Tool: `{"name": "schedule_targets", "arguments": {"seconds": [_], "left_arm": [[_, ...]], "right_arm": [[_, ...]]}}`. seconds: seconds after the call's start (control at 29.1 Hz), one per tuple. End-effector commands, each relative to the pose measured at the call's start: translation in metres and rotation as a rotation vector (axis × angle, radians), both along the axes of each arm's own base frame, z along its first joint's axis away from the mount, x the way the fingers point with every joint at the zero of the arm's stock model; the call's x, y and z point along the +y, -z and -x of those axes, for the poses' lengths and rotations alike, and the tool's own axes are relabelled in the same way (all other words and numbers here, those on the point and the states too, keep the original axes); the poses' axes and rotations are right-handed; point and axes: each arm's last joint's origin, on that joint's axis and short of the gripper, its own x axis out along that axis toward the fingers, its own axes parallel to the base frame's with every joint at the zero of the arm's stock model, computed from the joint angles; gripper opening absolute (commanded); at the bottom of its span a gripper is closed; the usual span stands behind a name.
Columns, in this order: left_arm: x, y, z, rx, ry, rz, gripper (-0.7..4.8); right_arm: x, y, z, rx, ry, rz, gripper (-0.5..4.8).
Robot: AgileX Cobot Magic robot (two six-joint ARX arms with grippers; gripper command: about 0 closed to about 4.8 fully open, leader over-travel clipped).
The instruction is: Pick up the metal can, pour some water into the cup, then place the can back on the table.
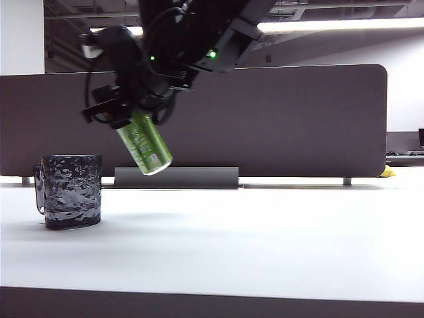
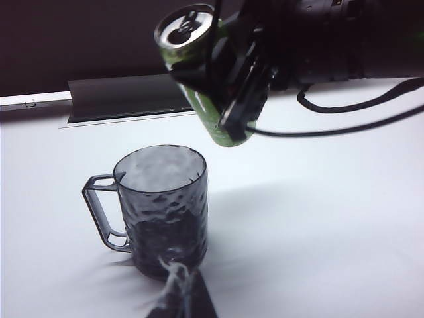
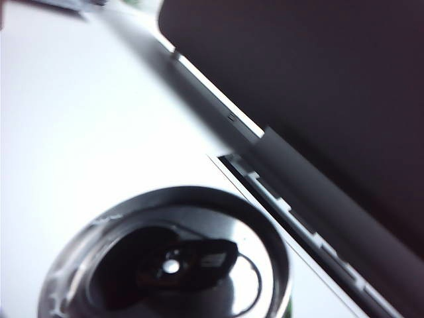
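One can point(image 1: 144, 143), clamped in the right gripper point(image 1: 126, 114), tilts beside the cup point(image 1: 69, 191); set the can upright on the table next. Left gripper point(image 2: 180, 301): jaws shut, empty.

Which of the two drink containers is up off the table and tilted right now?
The green metal can: the right gripper holds it tilted in the air, while the dark cup stands upright on the table.

A bright-green metal can point(image 1: 144, 143) with pale lettering and a silver rim, a glossy grey-black, bumpy-patterned cup point(image 1: 69, 191), and a plain white worktop point(image 1: 265, 238) before a dark grey partition point(image 1: 298, 119).
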Motion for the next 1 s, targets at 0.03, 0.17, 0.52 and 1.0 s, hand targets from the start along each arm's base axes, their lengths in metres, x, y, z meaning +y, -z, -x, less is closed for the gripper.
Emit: {"name": "schedule_targets", "arguments": {"seconds": [0.03, 0.17, 0.52, 1.0], "left_arm": [[0.000, -0.002, 0.000, -0.013, 0.005, 0.004, -0.05], [0.000, -0.002, 0.000, -0.013, 0.005, 0.004, -0.05], [0.000, -0.002, 0.000, -0.013, 0.006, 0.004, -0.05], [0.000, -0.002, 0.000, -0.013, 0.005, 0.004, -0.05]], "right_arm": [[-0.011, -0.018, -0.007, 0.017, 0.041, -0.122, 2.01], [-0.021, -0.022, -0.015, 0.062, 0.044, -0.184, 2.01], [-0.040, -0.021, -0.030, 0.200, -0.045, -0.291, 2.02], [-0.086, 0.019, -0.030, 0.301, -0.183, -0.506, 2.02]]}}
